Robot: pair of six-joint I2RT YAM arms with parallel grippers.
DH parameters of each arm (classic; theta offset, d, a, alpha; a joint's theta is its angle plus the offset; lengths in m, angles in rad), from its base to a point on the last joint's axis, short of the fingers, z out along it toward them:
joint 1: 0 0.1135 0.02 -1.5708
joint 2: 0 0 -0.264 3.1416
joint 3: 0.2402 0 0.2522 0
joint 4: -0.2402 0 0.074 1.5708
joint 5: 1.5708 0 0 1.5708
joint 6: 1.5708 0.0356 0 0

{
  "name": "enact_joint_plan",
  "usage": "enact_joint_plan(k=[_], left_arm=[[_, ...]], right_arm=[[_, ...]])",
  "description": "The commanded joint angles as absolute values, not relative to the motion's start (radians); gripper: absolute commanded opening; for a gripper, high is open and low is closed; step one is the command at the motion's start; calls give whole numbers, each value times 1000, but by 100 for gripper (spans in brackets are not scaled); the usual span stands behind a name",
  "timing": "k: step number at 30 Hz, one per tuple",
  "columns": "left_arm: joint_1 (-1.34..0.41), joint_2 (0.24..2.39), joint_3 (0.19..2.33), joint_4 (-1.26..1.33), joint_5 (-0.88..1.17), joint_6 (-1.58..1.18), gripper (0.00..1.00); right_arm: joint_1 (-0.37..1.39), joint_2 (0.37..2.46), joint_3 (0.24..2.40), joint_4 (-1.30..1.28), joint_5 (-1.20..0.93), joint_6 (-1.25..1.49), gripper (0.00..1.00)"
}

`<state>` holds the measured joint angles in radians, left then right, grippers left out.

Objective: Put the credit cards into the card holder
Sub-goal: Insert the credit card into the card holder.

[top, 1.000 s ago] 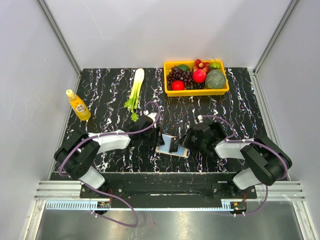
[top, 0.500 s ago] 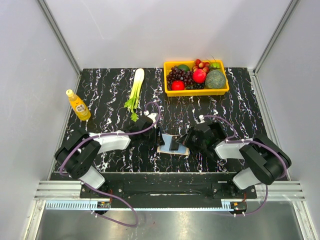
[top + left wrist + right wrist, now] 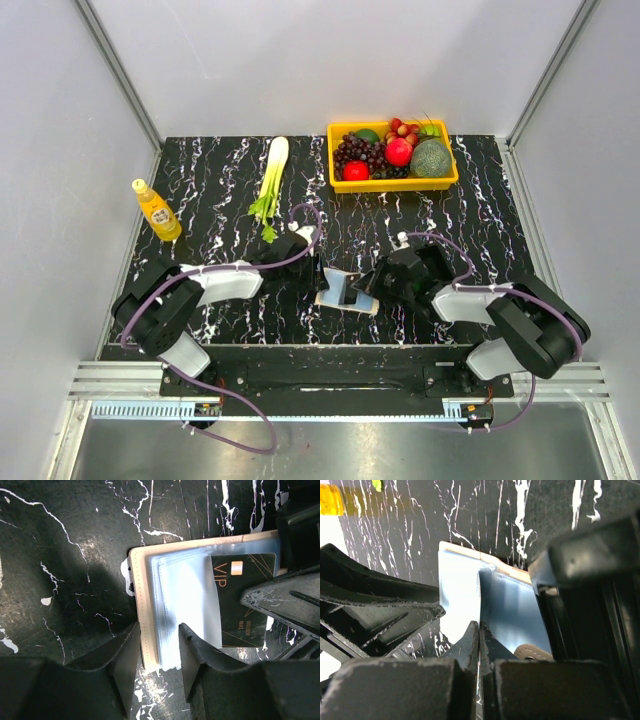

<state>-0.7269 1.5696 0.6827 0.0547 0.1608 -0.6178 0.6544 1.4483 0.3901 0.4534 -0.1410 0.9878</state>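
The beige card holder lies open on the black marbled table between both grippers, its light blue panels up. In the left wrist view my left gripper straddles the holder's beige near edge, its fingers closed on that edge and the blue sleeves. A black VIP credit card lies partly in the blue sleeve. My right gripper is shut on this card, seen edge-on, beside the holder's blue panel and clasp tab. In the top view the left gripper and right gripper flank the holder.
A yellow basket of fruit stands at the back right. A green leafy stalk lies at the back centre-left. An orange bottle stands at the left edge. White walls enclose the table.
The right gripper with the card has moved slightly right. The holder has shifted a little and its left flap stands more upright.
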Motion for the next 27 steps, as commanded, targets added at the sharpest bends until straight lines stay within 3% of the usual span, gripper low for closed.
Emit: enact_joint_plan(k=[1, 7, 21, 24, 27], left_arm=[[-746, 1626, 681, -46, 144, -627, 41], [-746, 1640, 684, -48, 143, -630, 39], [-747, 1631, 686, -28, 181, -629, 41], [-747, 1631, 686, -25, 184, -629, 41], [-746, 1632, 689, -25, 187, -629, 41]], right_arm=[[675, 1382, 397, 298, -112, 960, 2], [676, 1324, 413, 181, -66, 973, 1], [677, 1488, 423, 385, -193, 1052, 9], [677, 1477, 442, 335, -184, 1034, 16], [677, 1473, 443, 325, -179, 1032, 31]])
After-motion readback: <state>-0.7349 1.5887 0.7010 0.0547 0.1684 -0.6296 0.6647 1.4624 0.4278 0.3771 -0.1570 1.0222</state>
